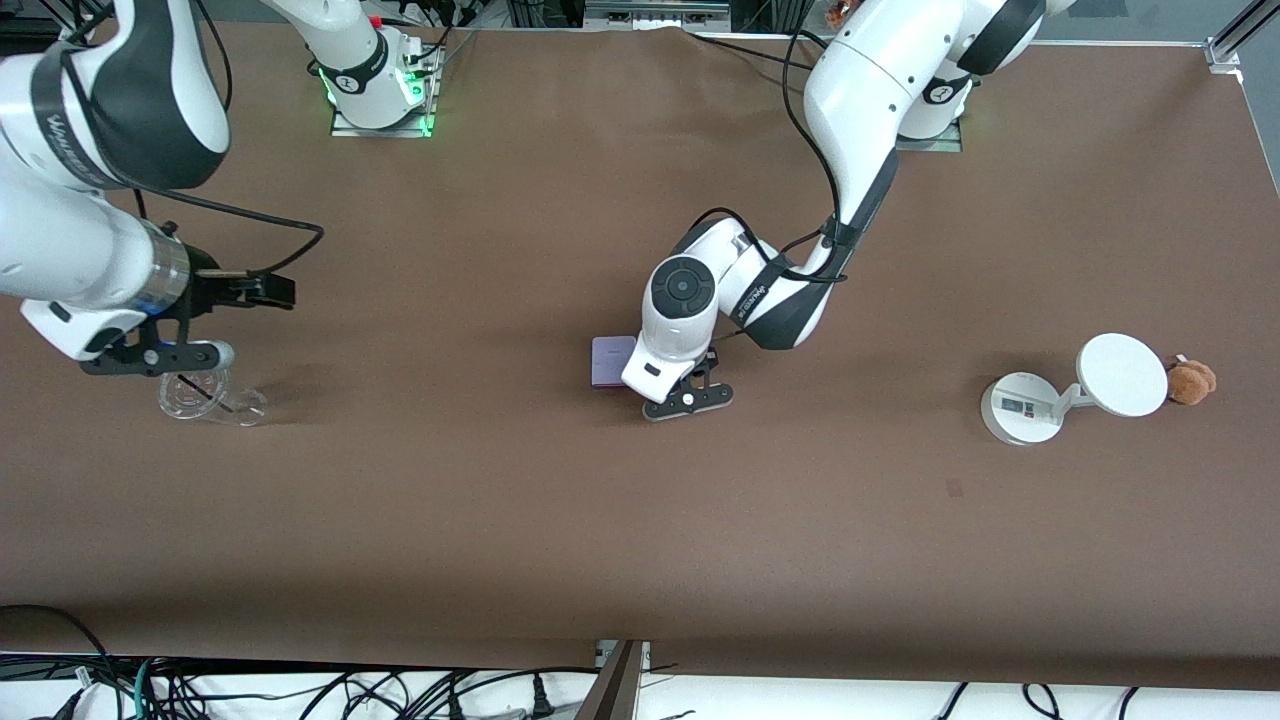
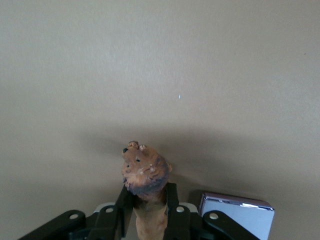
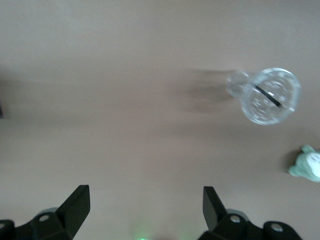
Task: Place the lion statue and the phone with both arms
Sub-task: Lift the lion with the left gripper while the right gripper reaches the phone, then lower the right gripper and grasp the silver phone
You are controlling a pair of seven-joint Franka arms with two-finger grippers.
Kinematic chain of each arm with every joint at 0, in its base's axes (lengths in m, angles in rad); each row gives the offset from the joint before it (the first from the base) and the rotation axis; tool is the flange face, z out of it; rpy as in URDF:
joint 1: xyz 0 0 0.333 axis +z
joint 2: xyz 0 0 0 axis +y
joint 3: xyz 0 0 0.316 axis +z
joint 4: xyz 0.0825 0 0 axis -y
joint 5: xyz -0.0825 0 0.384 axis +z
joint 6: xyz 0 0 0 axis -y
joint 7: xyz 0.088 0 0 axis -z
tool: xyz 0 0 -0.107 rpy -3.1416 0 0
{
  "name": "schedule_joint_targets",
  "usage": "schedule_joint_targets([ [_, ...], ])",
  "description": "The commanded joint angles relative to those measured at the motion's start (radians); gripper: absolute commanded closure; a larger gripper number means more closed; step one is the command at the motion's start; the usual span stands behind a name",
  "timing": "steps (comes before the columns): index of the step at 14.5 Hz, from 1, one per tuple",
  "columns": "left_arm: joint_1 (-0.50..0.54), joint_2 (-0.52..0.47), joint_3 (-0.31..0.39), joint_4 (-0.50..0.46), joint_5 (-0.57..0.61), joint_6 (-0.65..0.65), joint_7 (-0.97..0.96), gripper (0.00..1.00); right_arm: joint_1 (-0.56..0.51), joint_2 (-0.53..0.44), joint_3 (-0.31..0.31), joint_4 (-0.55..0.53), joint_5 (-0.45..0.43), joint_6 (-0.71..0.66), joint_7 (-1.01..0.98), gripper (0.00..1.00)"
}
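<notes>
The left pincer (image 1: 688, 398), just right of centre in the front view, is clamped together on the lion statue (image 2: 145, 182); in the left wrist view the figurine's long axis runs straight out between the fingers, head end clear of the tips; the phone (image 1: 612, 361) lies flat on the surface (image 1: 640, 520) just beside that pincer, so the left arm is far the nearer to it; the right pincer (image 3: 145, 210), at the left edge of the front view, hangs with fingers wide apart over a clear glass dish (image 1: 205, 396), holding nothing, well apart from the phone; reaching it would likely mean a long move toward centre frame.
</notes>
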Motion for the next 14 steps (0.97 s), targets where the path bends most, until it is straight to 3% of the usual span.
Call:
schedule_joint_targets([
  [1,0.063,-0.025,-0.005,0.018,0.036,-0.068,0.074,1.00,0.012,0.050,0.000,0.013,0.051,0.046,0.000,0.00],
  [7,0.256,-0.105,-0.008,-0.002,0.034,-0.284,0.336,1.00,0.139,0.164,0.000,0.013,0.060,0.199,0.064,0.00],
  [14,0.500,-0.150,-0.017,-0.114,0.019,-0.280,0.719,1.00,0.328,0.299,0.000,0.016,0.080,0.369,0.296,0.00],
])
